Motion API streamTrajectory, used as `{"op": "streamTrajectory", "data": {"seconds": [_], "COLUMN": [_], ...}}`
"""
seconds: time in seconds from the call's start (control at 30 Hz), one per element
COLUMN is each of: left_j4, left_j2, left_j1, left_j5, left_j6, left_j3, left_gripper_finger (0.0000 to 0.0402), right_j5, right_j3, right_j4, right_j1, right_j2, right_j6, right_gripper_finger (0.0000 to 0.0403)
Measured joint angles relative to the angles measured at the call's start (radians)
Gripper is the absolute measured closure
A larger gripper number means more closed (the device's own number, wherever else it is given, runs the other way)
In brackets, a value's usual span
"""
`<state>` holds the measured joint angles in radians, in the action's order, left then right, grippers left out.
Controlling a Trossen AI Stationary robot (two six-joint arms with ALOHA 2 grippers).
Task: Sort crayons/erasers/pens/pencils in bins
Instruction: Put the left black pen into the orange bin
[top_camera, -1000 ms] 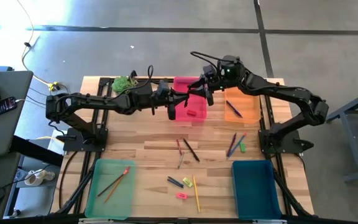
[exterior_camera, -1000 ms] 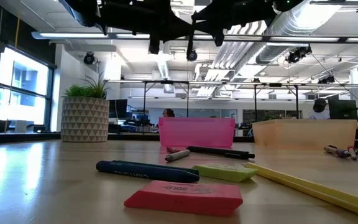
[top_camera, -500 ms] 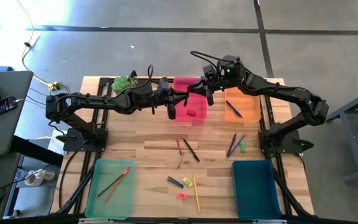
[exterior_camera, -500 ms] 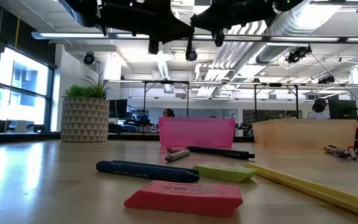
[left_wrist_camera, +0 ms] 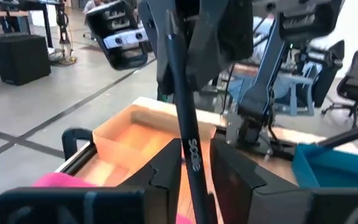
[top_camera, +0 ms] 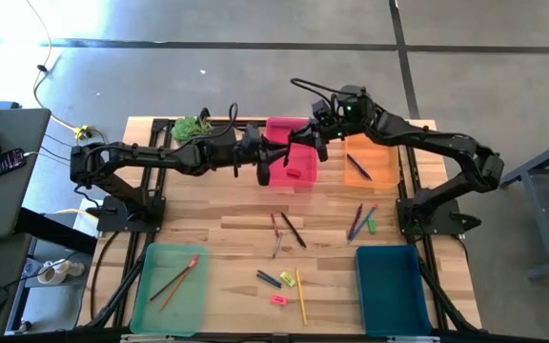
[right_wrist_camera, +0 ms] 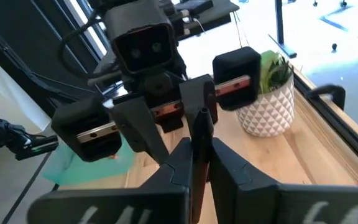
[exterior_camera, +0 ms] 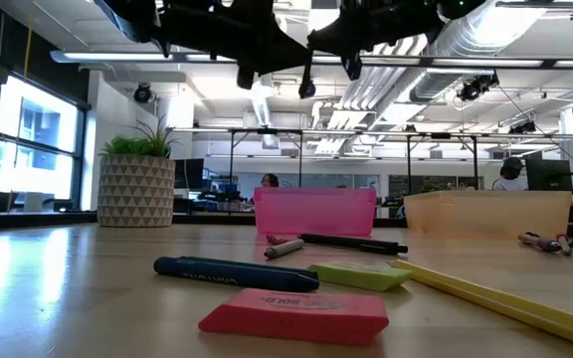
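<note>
Holding a black pen (left_wrist_camera: 185,134) up in the air between my two arms, I am passing it from one claw to the other above the pink bin (top_camera: 291,152). My right claw (right_wrist_camera: 197,146) is squeezed shut on the pen. My left claw (left_wrist_camera: 194,163) is only a little bit open, with the pen standing between its fingers (left_wrist_camera: 232,168), so I think it is letting go. The orange bin (top_camera: 370,158) sits just beside the pink one, and a dark stick lies in it, so I guess the pen goes there. What could go wrong? If my right claw only has the tip, the pen could tip over or slide out when my left claw pulls away. Then it would drop into the pink bin, where a red eraser (top_camera: 294,173) lies. My two arms are very close, so they could bump if one moves too fast. More pens, pencils and erasers wait on the tabletop (top_camera: 236,224), near the green bin (top_camera: 144,286) and the teal bin (top_camera: 389,278).
</note>
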<state>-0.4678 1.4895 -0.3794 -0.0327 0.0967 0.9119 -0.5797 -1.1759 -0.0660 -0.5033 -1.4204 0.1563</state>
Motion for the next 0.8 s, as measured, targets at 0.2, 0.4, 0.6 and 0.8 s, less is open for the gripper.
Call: {"op": "streamTrajectory", "data": {"seconds": [0.2, 0.4, 0.6, 0.8], "left_j4": [0.096, 0.141, 0.175, 0.269], "left_j2": [0.001, 0.001, 0.001, 0.001], "left_j1": [0.0, 0.0, -0.001, -0.001], "left_j5": [0.063, 0.148, 0.158, 0.2], "left_j6": [-0.006, 0.016, 0.031, 0.032], "left_j3": [0.0, 0.0, 0.0, 0.0], "left_gripper_finger": [0.0283, 0.0259, 0.0264, 0.0276], "right_j5": [0.004, 0.031, 0.139, 0.273], "right_j3": [0.001, 0.001, 0.001, 0.001], "right_j4": [-0.088, -0.242, -0.433, -0.601], "right_j1": [-0.002, -0.034, -0.087, -0.15], "right_j2": [0.0, 0.001, 0.009, 0.036], "right_j6": [-0.032, -0.072, -0.14, -0.22], "right_gripper_finger": [0.0392, 0.0392, 0.0392, 0.0391]}}
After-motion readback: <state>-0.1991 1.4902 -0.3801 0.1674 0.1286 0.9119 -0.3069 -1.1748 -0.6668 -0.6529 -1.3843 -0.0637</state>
